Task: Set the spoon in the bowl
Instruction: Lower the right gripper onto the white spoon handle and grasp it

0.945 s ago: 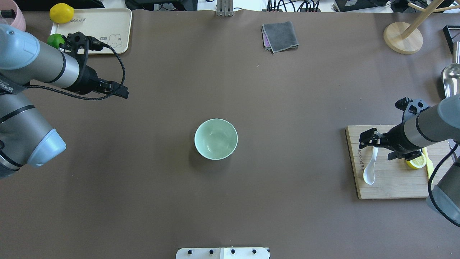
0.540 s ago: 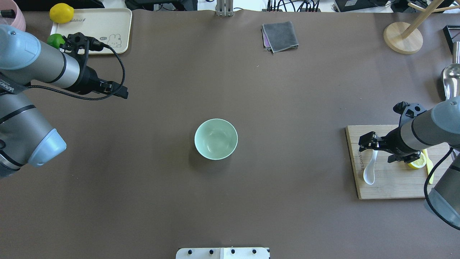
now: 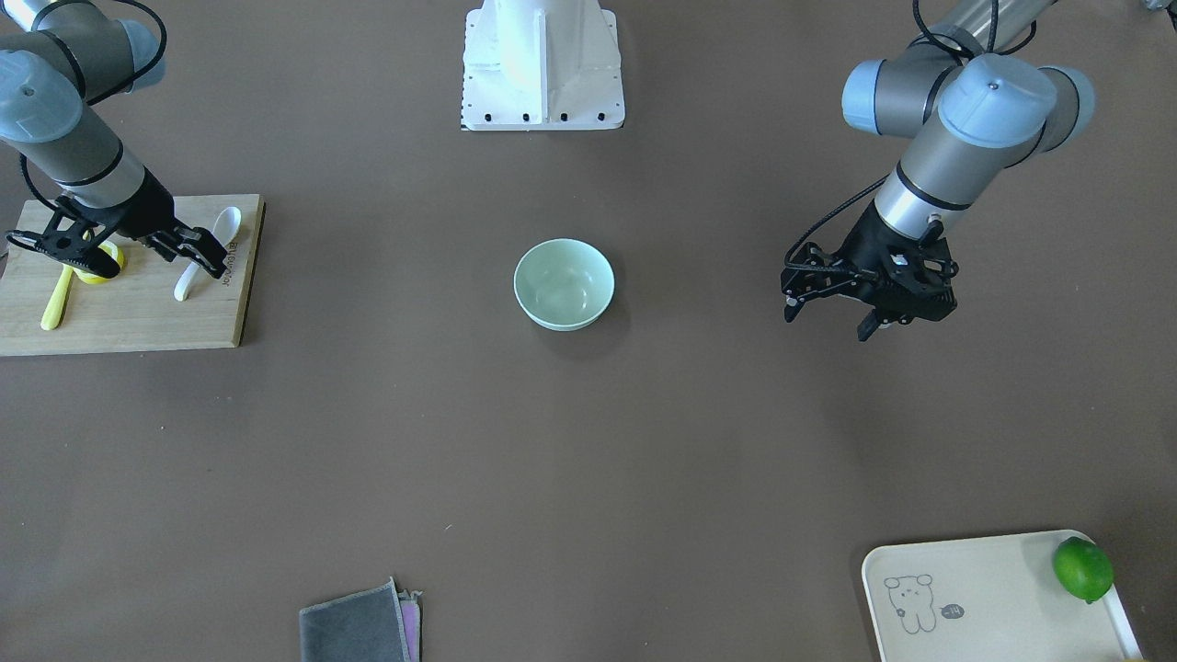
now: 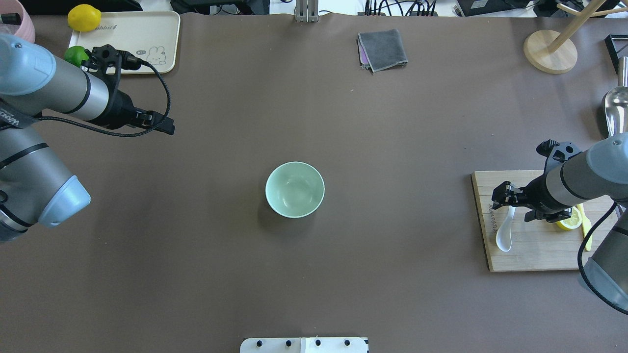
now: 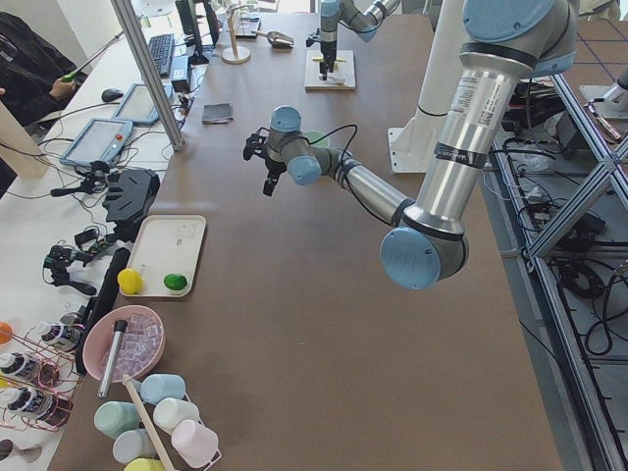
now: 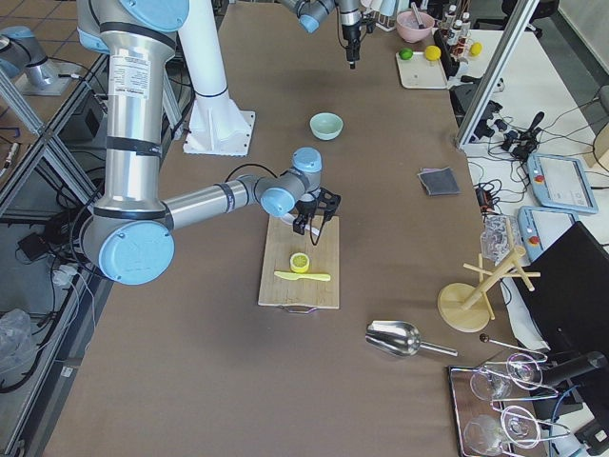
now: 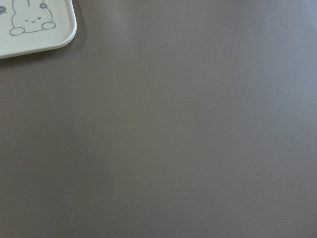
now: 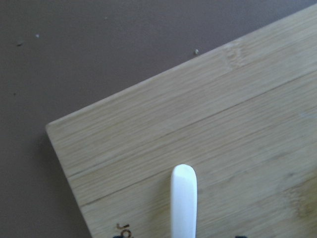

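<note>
the spoon (image 4: 507,229) lies on the wooden board (image 4: 535,252), well apart from the bowl (image 4: 294,190), its handle end beneath the right gripper (image 4: 515,203), jaws spread and empty; we judge a pinch so near the glossy tip may slip.

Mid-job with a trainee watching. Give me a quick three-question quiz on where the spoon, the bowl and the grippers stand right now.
1. True or false: the spoon lies in the bowl.
2. What does the spoon rest on? A: the cream tray. B: the wooden cutting board. C: the bare table.
3. Which gripper is at the spoon's handle, and is it open or shut?

Key:
1. False.
2. B.
3. The right gripper, open, with its fingers on either side of the handle.
</note>
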Controlling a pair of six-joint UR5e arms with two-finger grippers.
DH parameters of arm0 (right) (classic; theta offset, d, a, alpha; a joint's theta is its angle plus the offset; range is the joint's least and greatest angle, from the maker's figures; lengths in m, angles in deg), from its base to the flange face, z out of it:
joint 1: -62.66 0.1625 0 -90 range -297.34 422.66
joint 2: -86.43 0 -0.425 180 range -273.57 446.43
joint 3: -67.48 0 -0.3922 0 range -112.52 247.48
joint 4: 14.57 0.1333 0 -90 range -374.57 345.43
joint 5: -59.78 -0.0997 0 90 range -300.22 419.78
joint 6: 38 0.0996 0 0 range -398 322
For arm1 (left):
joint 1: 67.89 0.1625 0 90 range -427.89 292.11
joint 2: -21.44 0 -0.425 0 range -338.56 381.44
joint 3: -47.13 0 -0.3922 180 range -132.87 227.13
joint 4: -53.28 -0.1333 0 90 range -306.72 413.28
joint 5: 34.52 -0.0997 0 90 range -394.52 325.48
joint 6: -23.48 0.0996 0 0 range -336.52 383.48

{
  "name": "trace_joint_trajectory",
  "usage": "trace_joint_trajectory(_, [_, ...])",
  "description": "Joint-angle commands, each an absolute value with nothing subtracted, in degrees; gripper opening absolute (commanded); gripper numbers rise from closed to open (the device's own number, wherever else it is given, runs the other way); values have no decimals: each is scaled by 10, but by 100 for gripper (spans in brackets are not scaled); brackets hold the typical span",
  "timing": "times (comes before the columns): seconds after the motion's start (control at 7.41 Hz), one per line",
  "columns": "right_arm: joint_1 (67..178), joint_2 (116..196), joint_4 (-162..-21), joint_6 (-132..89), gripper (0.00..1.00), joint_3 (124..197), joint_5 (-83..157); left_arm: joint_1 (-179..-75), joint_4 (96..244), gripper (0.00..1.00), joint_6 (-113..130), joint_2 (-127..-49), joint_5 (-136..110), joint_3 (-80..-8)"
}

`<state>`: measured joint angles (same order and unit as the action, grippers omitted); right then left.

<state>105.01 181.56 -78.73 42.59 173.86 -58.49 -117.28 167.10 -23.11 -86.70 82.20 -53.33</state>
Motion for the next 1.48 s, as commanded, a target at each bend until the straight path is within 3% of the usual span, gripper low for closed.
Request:
trace_joint_trajectory(0.0, [1048,1816,-787,428,75,1734,-583,-1173,1671,98,-231,-867,822,-533])
trace_joint_trajectory(0.13, [1048,1815,-787,436,60,1733,-583,-1173,1671,98,-231,-867,821,-532])
trace_joint_trajectory(0.4, [1048,1815,-787,437,2,1732,-583,-1173,1671,98,-231,-867,821,-531])
trace_joint_trajectory(0.67, [1046,1812,-786,439,0,1736,-575,-1172,1671,98,-231,-868,821,-531])
trace_joint_trajectory(1.08, [1076,1809,-796,438,0,1819,-582,-1175,1671,98,-227,-868,822,-534])
trace_joint_trajectory(1.35, [1104,1740,-824,439,0,1837,-580,-1179,1671,98,-227,-856,822,-538])
